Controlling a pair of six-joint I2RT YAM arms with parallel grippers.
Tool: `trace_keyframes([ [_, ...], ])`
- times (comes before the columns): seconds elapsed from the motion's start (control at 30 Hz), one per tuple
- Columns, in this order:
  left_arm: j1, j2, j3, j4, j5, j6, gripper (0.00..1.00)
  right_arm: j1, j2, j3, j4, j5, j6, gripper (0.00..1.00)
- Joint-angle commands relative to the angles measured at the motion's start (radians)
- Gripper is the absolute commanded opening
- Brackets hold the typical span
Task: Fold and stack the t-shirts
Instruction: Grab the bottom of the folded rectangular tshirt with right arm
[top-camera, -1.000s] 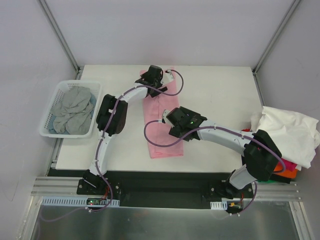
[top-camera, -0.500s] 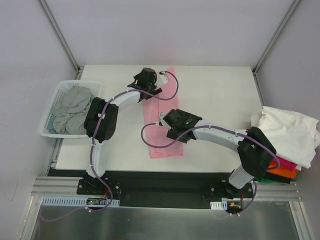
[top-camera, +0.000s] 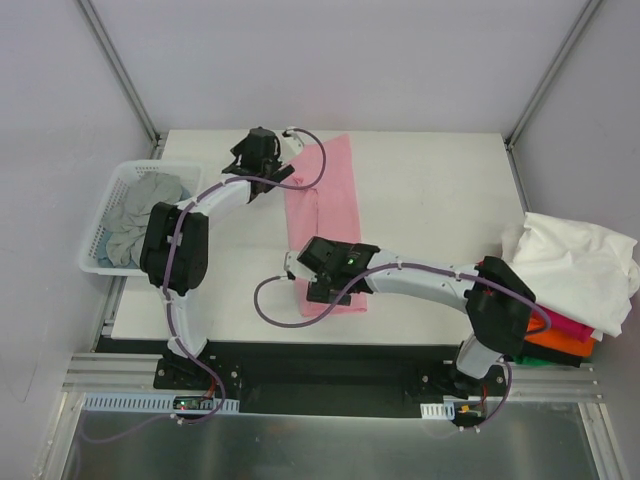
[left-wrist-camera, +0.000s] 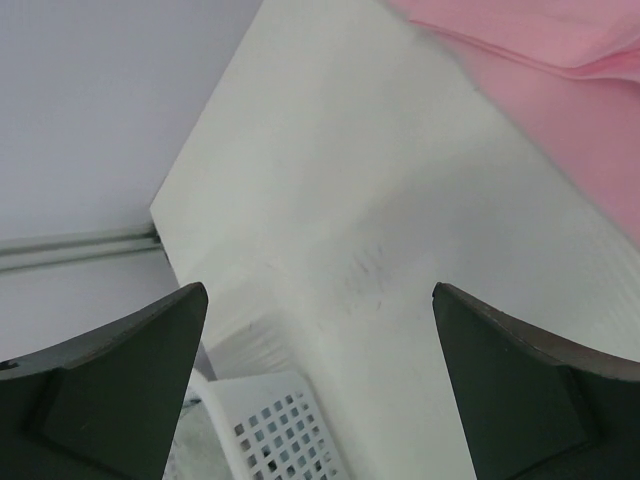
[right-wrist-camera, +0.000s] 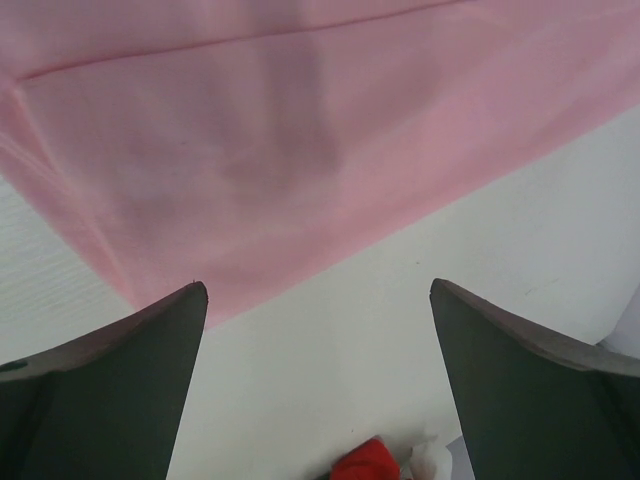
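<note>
A light pink t-shirt (top-camera: 328, 215) lies folded into a long strip down the middle of the table; it also shows in the right wrist view (right-wrist-camera: 300, 130) and at the top right of the left wrist view (left-wrist-camera: 560, 60). My left gripper (top-camera: 257, 158) (left-wrist-camera: 320, 290) hangs open over bare table just left of the strip's far end, with nothing between its fingers. My right gripper (top-camera: 322, 270) (right-wrist-camera: 320, 285) stands open and empty over the strip's near end, at its edge. A grey t-shirt (top-camera: 145, 220) fills the basket. White (top-camera: 580, 265), magenta (top-camera: 572, 327) and orange (top-camera: 562, 346) t-shirts are piled at the right edge.
The white lattice basket (top-camera: 98, 262) (left-wrist-camera: 270, 430) stands at the table's left edge, close to my left gripper. A red cloth (right-wrist-camera: 370, 462) shows at the bottom of the right wrist view. Slanted frame posts rise at the far corners.
Both grippers moved left. The left one left the pink t-shirt's far end and now hangs beside it, nearer the basket. The right one slid towards the strip's near left edge.
</note>
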Motion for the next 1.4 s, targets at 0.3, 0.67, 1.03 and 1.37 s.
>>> trace_keyframes([
  [0.3,0.053,-0.125,-0.085,0.048,-0.038,-0.072,0.98,0.139,0.069,-0.021,-0.084,-0.158,0.009,0.94],
  [0.67,0.058,-0.125,-0.106,0.059,-0.029,-0.077,0.99,0.14,0.136,-0.042,-0.041,-0.13,-0.044,0.94],
  [1.03,0.061,-0.125,-0.132,0.079,-0.023,-0.069,0.99,0.087,0.175,-0.018,-0.028,-0.152,-0.09,0.89],
  [1.37,0.059,-0.186,-0.191,0.087,-0.024,-0.06,0.99,0.022,0.21,-0.03,-0.024,-0.322,-0.175,0.54],
])
